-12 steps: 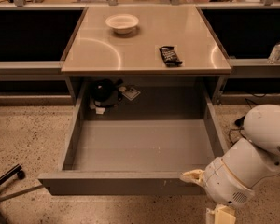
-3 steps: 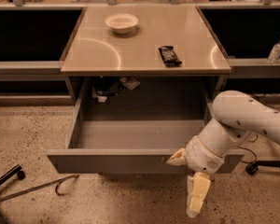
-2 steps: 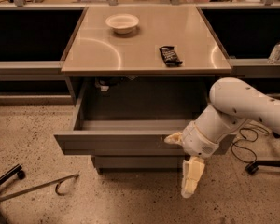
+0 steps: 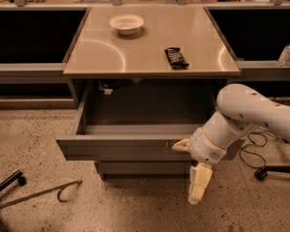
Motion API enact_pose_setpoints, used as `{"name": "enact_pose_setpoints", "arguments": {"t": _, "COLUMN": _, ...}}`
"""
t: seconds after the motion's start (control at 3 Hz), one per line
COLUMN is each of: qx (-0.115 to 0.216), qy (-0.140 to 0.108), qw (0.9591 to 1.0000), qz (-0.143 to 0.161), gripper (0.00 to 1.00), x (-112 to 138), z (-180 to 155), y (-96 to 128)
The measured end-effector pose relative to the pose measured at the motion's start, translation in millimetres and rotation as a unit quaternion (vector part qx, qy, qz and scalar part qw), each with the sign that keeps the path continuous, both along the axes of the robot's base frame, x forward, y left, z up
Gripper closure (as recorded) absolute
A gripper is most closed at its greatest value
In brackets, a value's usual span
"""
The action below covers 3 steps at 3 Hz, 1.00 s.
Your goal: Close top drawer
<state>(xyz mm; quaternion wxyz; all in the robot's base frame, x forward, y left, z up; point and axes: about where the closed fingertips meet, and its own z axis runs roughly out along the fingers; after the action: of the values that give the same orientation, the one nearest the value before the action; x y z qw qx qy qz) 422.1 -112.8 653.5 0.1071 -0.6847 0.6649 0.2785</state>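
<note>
The top drawer (image 4: 121,148) is a wide grey metal drawer under the tabletop (image 4: 111,57), and it stands part-way out. Its plain front has small white scuffs right of centre. Its inside is mostly bare, with small dark and white items (image 4: 108,87) at the back left. My gripper (image 4: 190,164) is at the right end of the drawer front, on a white arm coming in from the right. One cream finger (image 4: 181,145) touches the front and the other (image 4: 199,182) hangs down toward the floor. The fingers are spread and hold nothing.
A white bowl (image 4: 126,23) and a dark snack bar (image 4: 176,57) lie on the tabletop. A lower drawer front (image 4: 140,168) shows under the top one. A water bottle (image 4: 286,51) stands at the right. A metal rod (image 4: 38,193) and cables (image 4: 251,151) lie on the speckled floor.
The top drawer has slid back toward the cabinet, from fully out to part-way out. My arm and gripper have moved toward the cabinet with its front.
</note>
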Motion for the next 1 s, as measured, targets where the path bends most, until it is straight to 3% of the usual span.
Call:
{"name": "enact_pose_setpoints", "arguments": {"t": 0.33, "qx": -0.007, "qy": 0.009, "qw": 0.9999, "qz": -0.002, "gripper": 0.00, "x": 23, "z": -23, "y": -1}}
{"name": "enact_pose_setpoints", "arguments": {"t": 0.67, "qx": -0.023, "qy": -0.029, "qw": 0.9993, "qz": -0.010, "gripper": 0.00, "x": 48, "z": -27, "y": -3}}
{"name": "enact_pose_setpoints", "arguments": {"t": 1.0, "qx": -0.035, "qy": -0.105, "qw": 0.9936, "qz": -0.025, "gripper": 0.00, "x": 60, "z": -21, "y": -6}}
